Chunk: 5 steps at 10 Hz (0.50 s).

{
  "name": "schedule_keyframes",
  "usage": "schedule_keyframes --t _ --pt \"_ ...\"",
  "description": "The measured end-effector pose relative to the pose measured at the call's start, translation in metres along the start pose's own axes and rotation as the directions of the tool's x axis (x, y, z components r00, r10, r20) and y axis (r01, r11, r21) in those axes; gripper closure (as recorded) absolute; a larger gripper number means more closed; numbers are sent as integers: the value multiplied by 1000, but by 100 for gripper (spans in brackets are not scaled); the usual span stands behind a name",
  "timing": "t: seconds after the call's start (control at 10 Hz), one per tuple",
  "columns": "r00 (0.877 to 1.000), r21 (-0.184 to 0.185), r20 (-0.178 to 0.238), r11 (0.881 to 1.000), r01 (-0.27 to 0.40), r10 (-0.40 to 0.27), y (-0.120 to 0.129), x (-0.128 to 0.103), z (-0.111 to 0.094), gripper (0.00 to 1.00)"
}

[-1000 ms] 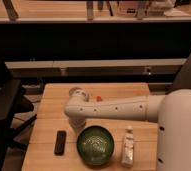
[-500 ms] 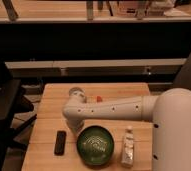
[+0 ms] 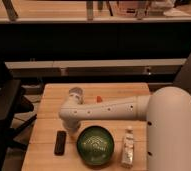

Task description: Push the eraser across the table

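The eraser (image 3: 60, 142), a small flat black bar, lies near the front left of the light wooden table (image 3: 49, 97). My white arm reaches in from the right across the middle of the table. Its wrist end bends down just right of and behind the eraser. The gripper (image 3: 71, 130) shows only as a pale shape under the wrist, close to the eraser's far right corner. I cannot tell whether it touches the eraser.
A green bowl (image 3: 95, 145) sits just right of the eraser at the front. A pale whitish block (image 3: 128, 148) lies right of the bowl. A small orange thing (image 3: 99, 98) lies behind the arm. A dark chair (image 3: 1, 107) stands left of the table.
The arm's wrist end has shifted slightly left, towards the eraser. The eraser, bowl and block have not moved.
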Motion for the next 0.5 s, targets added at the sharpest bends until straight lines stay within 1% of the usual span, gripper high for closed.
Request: schedule_keyframes --t 0.2,0.5 --pt "1000 4 -2 1000 24 -24 -2 -2 3 100" --pt "998 5 0 997 71 -71 -19 -24 10 100"
